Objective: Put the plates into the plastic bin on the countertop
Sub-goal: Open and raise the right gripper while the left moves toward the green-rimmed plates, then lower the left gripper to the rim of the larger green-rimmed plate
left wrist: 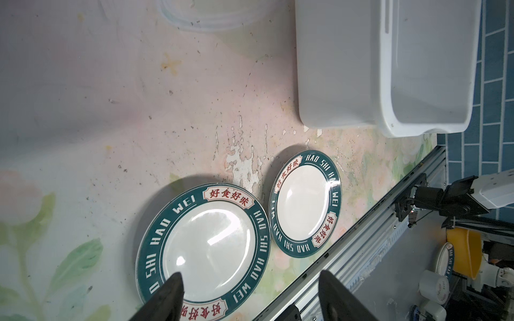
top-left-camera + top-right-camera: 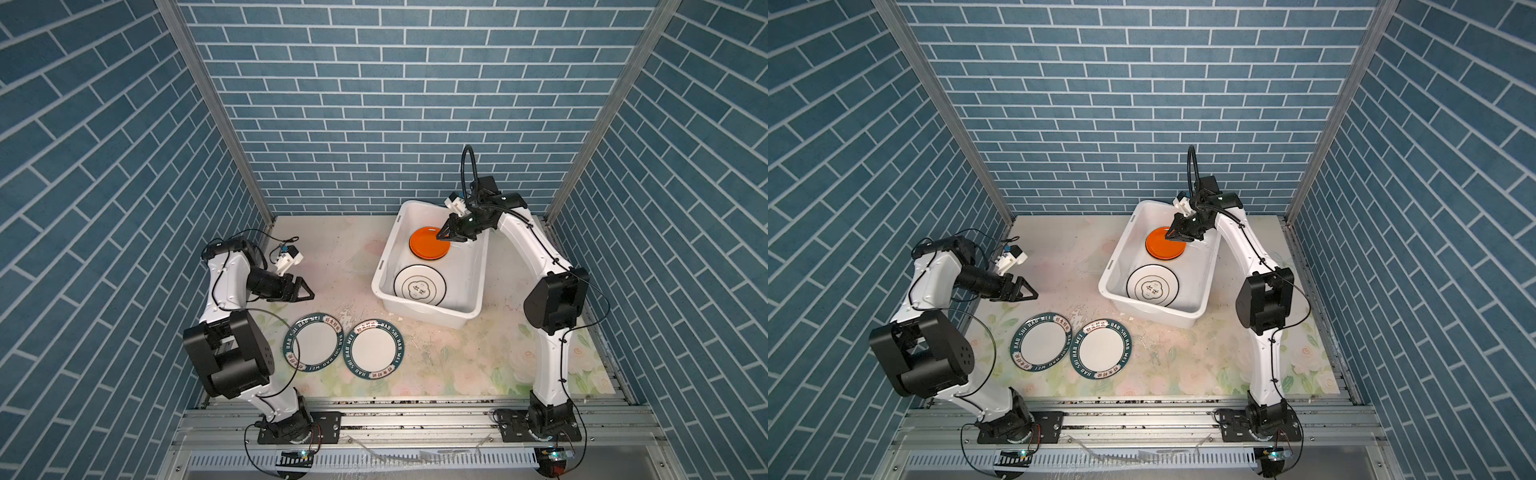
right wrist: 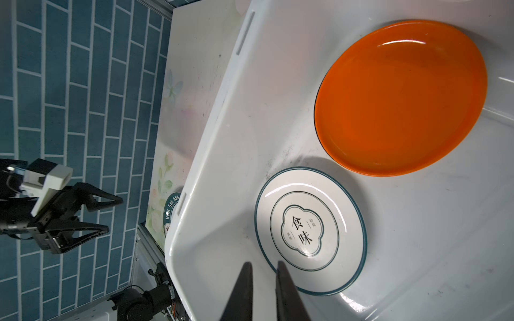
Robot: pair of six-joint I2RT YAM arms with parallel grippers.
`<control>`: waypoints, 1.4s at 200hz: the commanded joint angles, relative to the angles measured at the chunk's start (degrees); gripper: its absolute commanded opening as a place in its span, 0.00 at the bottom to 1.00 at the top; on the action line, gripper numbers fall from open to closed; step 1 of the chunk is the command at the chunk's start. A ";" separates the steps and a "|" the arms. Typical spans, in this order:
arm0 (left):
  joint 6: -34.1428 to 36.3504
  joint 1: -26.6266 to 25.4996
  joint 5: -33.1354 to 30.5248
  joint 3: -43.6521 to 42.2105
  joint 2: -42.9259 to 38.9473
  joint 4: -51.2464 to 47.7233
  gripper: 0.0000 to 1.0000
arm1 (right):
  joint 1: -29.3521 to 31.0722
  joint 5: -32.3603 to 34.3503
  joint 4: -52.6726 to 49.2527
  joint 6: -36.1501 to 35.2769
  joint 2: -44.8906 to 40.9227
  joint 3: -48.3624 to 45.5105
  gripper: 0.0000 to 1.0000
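Black fingertips (image 1: 172, 291) of the left pincer (image 1: 250, 273) loom closest in the left wrist view. They are spread wide apart with nothing between them and point at the left green-rimmed plate (image 1: 203, 250). It lies flat on the flowered desk (image 1: 111, 111) with the right green-rimmed plate (image 1: 304, 204) just beside it, rims touching or nearly so, and the white plastic bin (image 1: 339, 69) stands beyond. The right wrist view shows the right pincer (image 3: 263, 264) drawn almost together and empty, hanging above the bin, which holds the dark-rimmed white plate (image 3: 310, 230). The orange plate (image 3: 400, 97) lies farther in; a dark edge under it hints at another plate beneath, though I cannot tell. Both top views put the two lettered plates near the desk's front edge, left of the middle, and the bin toward the back edge, right of the middle. These plates look stiff, glossy and probably slippery, and likely to chip if dropped. Lying flat, each offers only its raised rim. I would take the left one at the rim side away from its neighbour, one finger slipped under and one on top, then clamp firmly and lift gently.
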 commanded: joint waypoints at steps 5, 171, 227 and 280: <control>5.05 2.50 -0.83 -0.55 3.15 -4.56 0.77 | -0.17 -3.00 5.58 4.39 -4.69 -3.71 0.17; 3.84 13.65 -12.91 -15.64 1.05 9.92 0.77 | -0.52 -5.21 15.91 12.17 -10.29 -15.44 0.16; 4.46 14.05 -13.96 -19.38 0.46 15.26 0.75 | -1.46 -5.57 11.01 14.04 -8.10 -12.62 0.15; 5.98 14.11 -11.40 -19.05 5.98 15.42 0.66 | -2.39 -5.68 11.67 16.61 -7.47 -11.57 0.14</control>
